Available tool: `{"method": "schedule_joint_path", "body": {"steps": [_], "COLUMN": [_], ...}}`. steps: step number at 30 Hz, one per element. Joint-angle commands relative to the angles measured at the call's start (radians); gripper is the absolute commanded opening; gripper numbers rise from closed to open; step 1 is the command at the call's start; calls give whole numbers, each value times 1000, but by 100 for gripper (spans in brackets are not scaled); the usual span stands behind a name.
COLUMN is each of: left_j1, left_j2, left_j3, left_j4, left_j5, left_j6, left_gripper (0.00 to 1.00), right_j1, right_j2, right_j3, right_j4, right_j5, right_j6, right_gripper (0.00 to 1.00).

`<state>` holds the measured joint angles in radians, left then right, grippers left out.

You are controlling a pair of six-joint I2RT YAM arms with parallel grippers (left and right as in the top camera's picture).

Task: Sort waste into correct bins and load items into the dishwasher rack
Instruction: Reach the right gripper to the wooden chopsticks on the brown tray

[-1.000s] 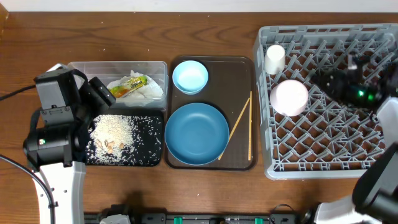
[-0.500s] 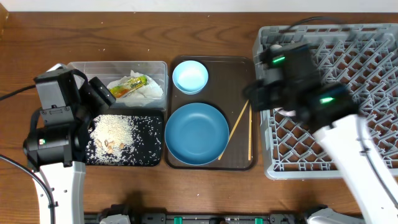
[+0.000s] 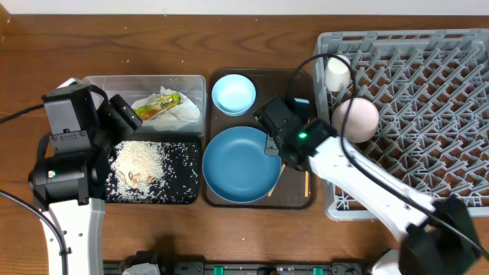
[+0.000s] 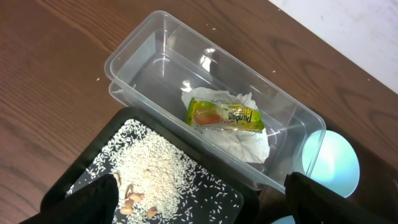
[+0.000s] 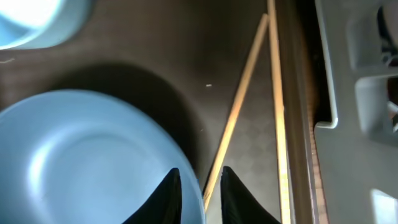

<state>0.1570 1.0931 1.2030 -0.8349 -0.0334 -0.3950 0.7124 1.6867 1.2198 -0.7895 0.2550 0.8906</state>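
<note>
The left gripper (image 4: 214, 202) hangs spread wide and empty over the tub (image 3: 103, 88), where the wrapper (image 4: 224, 116) lies on the napkin (image 4: 239, 140). The big bowl (image 3: 237, 164) sits on the near half of the brown tray (image 3: 271, 80), between the black tray (image 3: 192, 153) and the rack (image 3: 428, 130). The right gripper (image 5: 201, 196) straddles its right rim, jaws slightly parted, not clamped as far as I can see. The bowl looks stiff, smooth and fairly heavy; a rim pinch may slip or tip, so I'd bite deep over the lip. The chopsticks (image 5: 239, 106) lie just right of it.

Robot lab bench — wooden table (image 3: 252, 42), cabled arms (image 3: 359, 179).
</note>
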Motion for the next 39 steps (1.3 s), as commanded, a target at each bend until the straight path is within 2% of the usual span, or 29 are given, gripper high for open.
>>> {"method": "schedule_joint_path", "body": {"steps": [1, 8, 21, 23, 26, 31, 39], "left_j1": [5, 5, 5, 5, 5, 5, 5], "left_j2": [4, 4, 4, 4, 4, 4, 4], "left_j3": [11, 11, 11, 11, 11, 11, 11], "left_j4": [-3, -3, -2, -2, -2, -2, -2], "left_j5": [-12, -12, -12, -12, -12, -12, -12], "left_j6": [6, 6, 6, 6, 6, 6, 6], "left_gripper": [88, 88, 88, 88, 88, 88, 88], "right_j1": [-27, -50, -91, -92, -90, -97, -103], "right_j2": [67, 196, 287, 288, 285, 234, -37], "right_j3": [-7, -7, -8, -8, -7, 38, 115], "right_j4": [25, 34, 97, 97, 100, 104, 65], "right_j5": [47, 29, -33, -37, -38, -39, -50], "right_j6": [87, 200, 242, 242, 232, 107, -279], "right_gripper": [18, 10, 6, 2, 1, 1, 1]}}
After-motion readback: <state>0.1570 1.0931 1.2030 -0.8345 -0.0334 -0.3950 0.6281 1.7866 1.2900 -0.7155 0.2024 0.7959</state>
